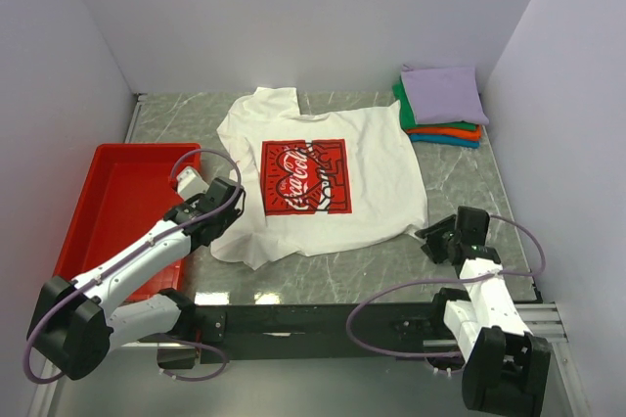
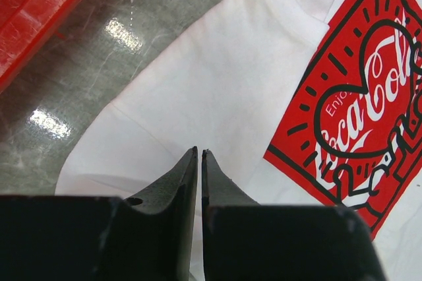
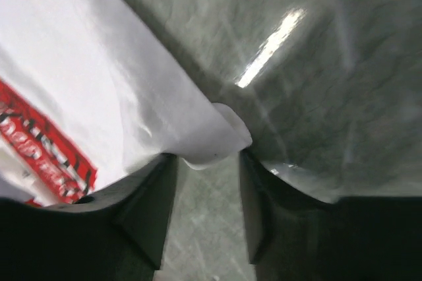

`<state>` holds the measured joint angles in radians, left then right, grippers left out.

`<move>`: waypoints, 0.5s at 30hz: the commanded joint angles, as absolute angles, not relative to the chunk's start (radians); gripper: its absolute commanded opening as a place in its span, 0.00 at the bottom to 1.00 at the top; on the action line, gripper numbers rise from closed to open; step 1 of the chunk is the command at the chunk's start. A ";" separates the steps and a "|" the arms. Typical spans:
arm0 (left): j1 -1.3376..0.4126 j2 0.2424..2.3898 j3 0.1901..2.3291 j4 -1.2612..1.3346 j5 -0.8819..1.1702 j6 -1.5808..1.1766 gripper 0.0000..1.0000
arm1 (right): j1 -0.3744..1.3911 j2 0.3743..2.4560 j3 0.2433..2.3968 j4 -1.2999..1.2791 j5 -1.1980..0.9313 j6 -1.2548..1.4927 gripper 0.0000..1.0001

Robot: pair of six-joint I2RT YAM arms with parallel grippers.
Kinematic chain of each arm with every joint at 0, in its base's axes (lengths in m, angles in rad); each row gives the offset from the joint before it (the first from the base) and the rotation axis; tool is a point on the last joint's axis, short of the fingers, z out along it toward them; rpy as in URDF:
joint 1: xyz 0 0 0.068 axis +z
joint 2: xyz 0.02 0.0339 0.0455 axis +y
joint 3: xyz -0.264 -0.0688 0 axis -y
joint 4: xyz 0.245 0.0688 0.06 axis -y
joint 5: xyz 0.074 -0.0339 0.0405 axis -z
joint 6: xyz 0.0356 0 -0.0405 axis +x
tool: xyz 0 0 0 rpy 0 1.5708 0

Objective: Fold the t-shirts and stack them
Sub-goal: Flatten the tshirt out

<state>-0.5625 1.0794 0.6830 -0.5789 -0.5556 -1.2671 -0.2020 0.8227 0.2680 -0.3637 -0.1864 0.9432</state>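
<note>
The large white t-shirt [image 1: 381,172] with the red Coca-Cola print lies spread face up on the table, its lower left part rumpled. My left gripper [image 1: 223,202] is shut, its tips [image 2: 199,152] over the shirt's left sleeve area [image 2: 217,76]; no cloth shows pinched between them. My right gripper [image 1: 432,239] is open at the shirt's lower right corner. In the right wrist view that corner [image 3: 217,139] lies between the tips of my open right gripper [image 3: 206,157]. A folded stack sits at the back right, with lavender [image 1: 442,92] on top of green [image 1: 403,109], orange [image 1: 445,130] and teal [image 1: 445,140].
A red plastic tray [image 1: 108,202] lies on the left of the table beside my left arm, and its edge shows in the left wrist view [image 2: 39,10]. White walls close in the table on three sides. Bare marbled tabletop [image 1: 372,275] lies in front of the shirt.
</note>
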 commanded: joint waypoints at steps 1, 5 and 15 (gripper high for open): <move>-0.555 1.068 0.680 -0.557 -0.561 -1.252 0.13 | -0.222 0.830 0.320 -0.396 -0.035 0.896 0.47; -0.551 1.071 0.669 -0.561 -0.560 -1.255 0.13 | -0.227 0.818 0.366 -0.387 -0.023 0.868 0.25; -0.459 1.120 0.646 -0.534 -0.505 -1.252 0.11 | -0.279 0.792 0.417 -0.475 -0.014 0.773 0.01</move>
<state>-0.4923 1.1053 0.6510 -0.5644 -0.5278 -1.2671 -0.2436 0.8371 0.3874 -0.4282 -0.0452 0.8185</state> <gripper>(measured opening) 0.115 0.018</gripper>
